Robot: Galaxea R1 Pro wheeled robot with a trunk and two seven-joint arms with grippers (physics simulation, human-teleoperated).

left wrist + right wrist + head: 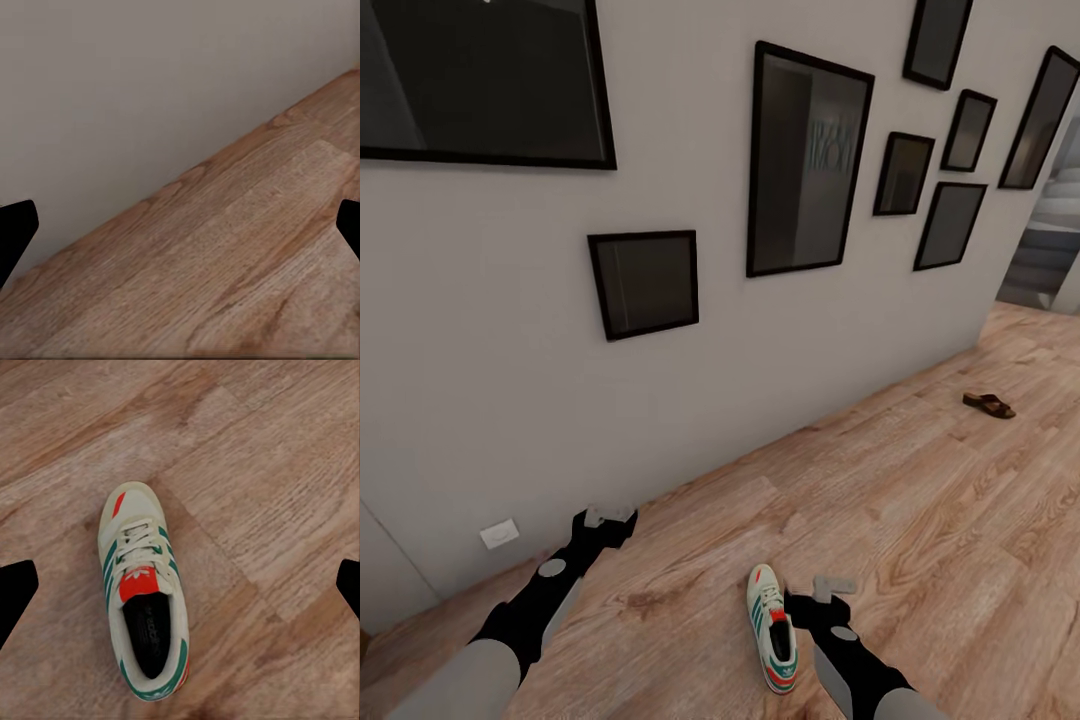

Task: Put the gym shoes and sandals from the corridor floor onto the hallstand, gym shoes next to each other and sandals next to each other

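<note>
Bare corridor floor (920, 480) surrounds one gym shoe (144, 600); right gripper (180, 585) hovers above, spread wide, empty.

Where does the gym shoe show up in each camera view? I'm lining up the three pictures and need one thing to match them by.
Head view: the gym shoe lies on the corridor floor at bottom centre, just beside the right gripper.
Left wrist view: floor and wall; the shoe is not in it.
Right wrist view: the shoe lies left of centre, sole down.
Shared landmark: the wood-grain planks.
</note>
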